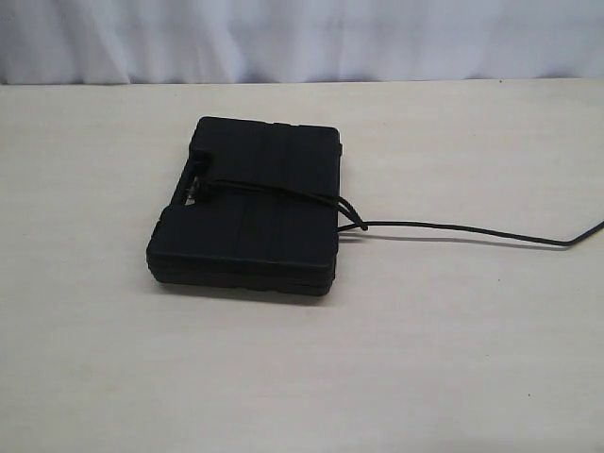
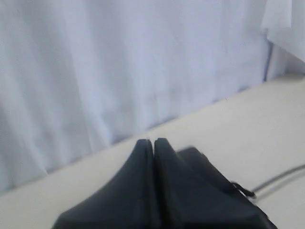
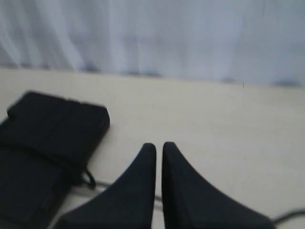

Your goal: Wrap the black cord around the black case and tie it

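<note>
The black case (image 1: pixel 255 208) lies flat on the pale table. The black cord (image 1: pixel 453 229) crosses its lid from a knot by the handle slot (image 1: pixel 195 195), loops at the right edge, then trails off across the table to the right. Neither gripper shows in the exterior view. My left gripper (image 2: pixel 153 141) is shut on nothing, raised above the table with the case (image 2: pixel 200 164) behind its fingers and the cord (image 2: pixel 281 179) beyond. My right gripper (image 3: pixel 159 145) is shut and empty, apart from the case (image 3: pixel 52 124); the cord's loop (image 3: pixel 88 179) lies beside the case.
A white curtain (image 1: pixel 302 38) hangs along the table's far edge. Bare pale tabletop (image 1: pixel 302 377) surrounds the case on all sides.
</note>
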Motion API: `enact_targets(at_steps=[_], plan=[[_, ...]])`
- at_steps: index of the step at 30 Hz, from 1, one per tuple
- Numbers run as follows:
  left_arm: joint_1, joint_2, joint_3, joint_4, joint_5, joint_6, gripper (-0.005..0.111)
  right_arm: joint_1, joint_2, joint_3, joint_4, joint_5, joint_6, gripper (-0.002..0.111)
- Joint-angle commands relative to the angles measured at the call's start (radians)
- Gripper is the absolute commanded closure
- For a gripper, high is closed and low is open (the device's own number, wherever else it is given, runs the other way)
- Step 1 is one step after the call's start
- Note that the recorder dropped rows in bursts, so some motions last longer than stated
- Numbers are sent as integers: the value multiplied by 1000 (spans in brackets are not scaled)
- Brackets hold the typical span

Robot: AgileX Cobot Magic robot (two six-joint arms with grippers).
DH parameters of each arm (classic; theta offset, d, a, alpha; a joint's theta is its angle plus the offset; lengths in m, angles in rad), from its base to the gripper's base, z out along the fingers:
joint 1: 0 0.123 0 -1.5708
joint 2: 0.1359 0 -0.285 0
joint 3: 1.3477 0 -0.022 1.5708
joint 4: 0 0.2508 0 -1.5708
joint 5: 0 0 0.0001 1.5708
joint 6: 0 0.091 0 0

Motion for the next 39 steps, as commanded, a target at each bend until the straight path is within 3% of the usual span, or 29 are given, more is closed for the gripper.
enact_targets(at_steps=[1, 3, 9, 19, 25, 26, 27, 30, 31, 33, 37, 39], plan=[[-8, -14, 199, -5, -422, 69, 107, 1, -103, 191, -33, -383, -17, 104], [-8, -15, 241, -5, -435, 69, 107, 1, -123, 247, -33, -450, -17, 104], [-8, -15, 248, -5, -260, 69, 107, 1, -155, 320, -33, -450, -17, 104], [-8, -17, 254, -5, -266, 69, 107, 1, -156, 357, -33, -486, -17, 104], [-8, -145, 345, 79, -273, 69, 107, 1, -276, 531, -33, -623, -17, 104], [-8, -192, 379, 82, -273, 69, 107, 1, -314, 531, -33, -615, -17, 104], [-8, -244, 418, 82, -273, 69, 107, 1, -362, 531, -36, -472, -17, 104], [-8, -417, 538, 77, -273, 69, 107, -1, -517, 531, -36, -287, -17, 104], [-8, -484, 538, 70, -256, 69, 107, -1, -571, 531, -33, -257, -17, 104], [-8, -536, 538, 66, -16, 69, 107, 1, -619, 531, -6, -184, -17, 104], [-4, -536, 538, 89, 127, 69, 107, -3, -619, 531, 27, -208, -17, 104], [-4, -536, 538, 89, 126, 69, 107, -3, -619, 531, 112, -207, -17, 104]])
